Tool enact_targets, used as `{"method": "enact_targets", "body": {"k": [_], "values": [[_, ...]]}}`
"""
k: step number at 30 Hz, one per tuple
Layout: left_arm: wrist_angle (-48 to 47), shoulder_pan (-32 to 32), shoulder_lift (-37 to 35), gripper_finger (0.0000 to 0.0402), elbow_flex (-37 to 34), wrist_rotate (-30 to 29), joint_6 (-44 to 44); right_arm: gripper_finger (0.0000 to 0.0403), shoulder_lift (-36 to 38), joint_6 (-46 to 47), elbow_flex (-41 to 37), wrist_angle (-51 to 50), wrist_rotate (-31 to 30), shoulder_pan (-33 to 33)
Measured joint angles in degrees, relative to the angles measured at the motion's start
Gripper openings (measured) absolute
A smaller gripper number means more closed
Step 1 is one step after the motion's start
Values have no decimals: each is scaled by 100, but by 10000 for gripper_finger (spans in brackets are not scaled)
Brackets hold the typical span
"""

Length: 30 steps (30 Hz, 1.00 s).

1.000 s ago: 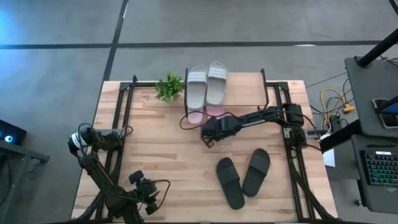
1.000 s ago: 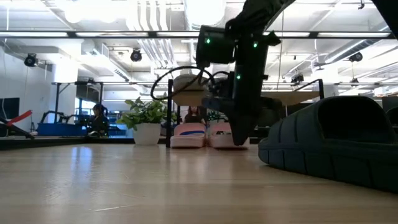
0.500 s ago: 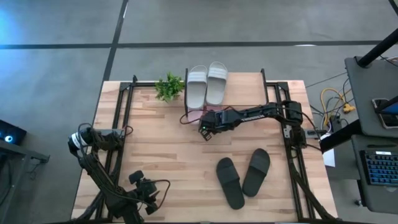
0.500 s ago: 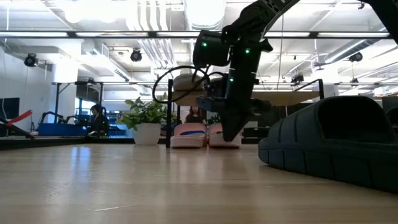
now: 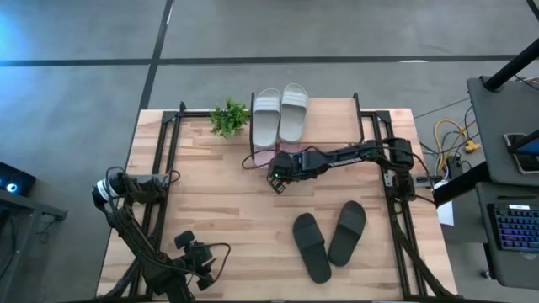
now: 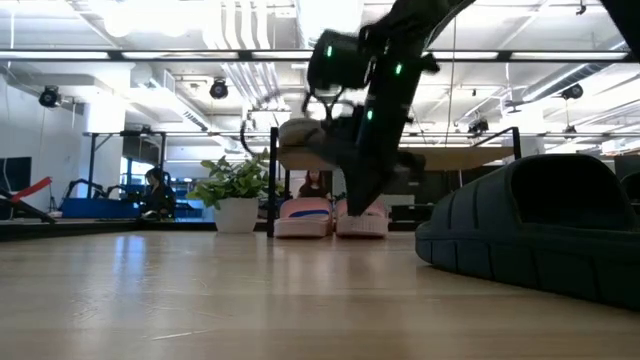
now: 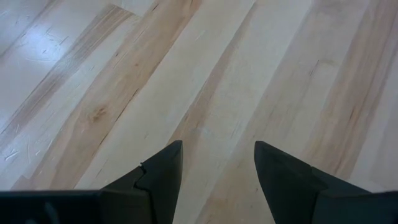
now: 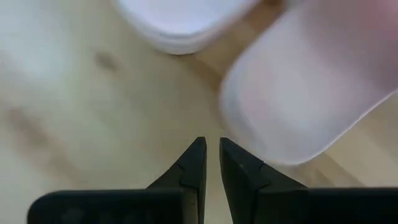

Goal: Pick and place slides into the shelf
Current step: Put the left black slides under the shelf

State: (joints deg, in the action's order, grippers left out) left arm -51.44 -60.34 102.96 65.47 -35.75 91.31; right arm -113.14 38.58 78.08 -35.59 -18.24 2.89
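- Sitting on the shelf top board at the far side of the worktop are the two light grey slides, side by side and touching.
- Under that board, on the worktop, lie the two pink slides, close together. From above only their front ends stick out.
- The two black slides lie on the worktop nearer the front, well apart from the shelf. They are angled so the far ends spread apart.
- The right gripper is low over the worktop, just in front of the pink slides. Its fingers are almost together, with only a thin gap, and they hold nothing.
- In the right wrist view, the rounded ends of the pink slides show just past the fingertips.
- The left gripper is at the front left corner of the worktop, far from all the slides. Its fingers are apart, with bare wood between them.
- A small green plant stands on the worktop just beside the shelf's left end.
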Motion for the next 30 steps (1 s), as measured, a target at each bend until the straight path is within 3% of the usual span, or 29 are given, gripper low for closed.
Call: {"method": "enact_targets", "body": {"k": [9, 15, 20, 24, 30], "values": [[4, 0, 0, 184, -15, 0, 0, 38, 696, 101, -12, -887, 44, -1036], [-1, 0, 0, 184, -24, 0, -11, 38, 1156, 631, -74, -1956, 53, -2377], [0, -1, 0, 184, -46, -6, -60, 43, 1379, 1510, -84, -1918, 42, -3436], [0, 0, 0, 184, -143, -20, -55, 78, 1296, 1605, -74, -1899, 194, -3958], [-1, 0, 0, 184, -225, -17, -52, 162, 971, 1253, -78, -1915, 35, -4247]]}}
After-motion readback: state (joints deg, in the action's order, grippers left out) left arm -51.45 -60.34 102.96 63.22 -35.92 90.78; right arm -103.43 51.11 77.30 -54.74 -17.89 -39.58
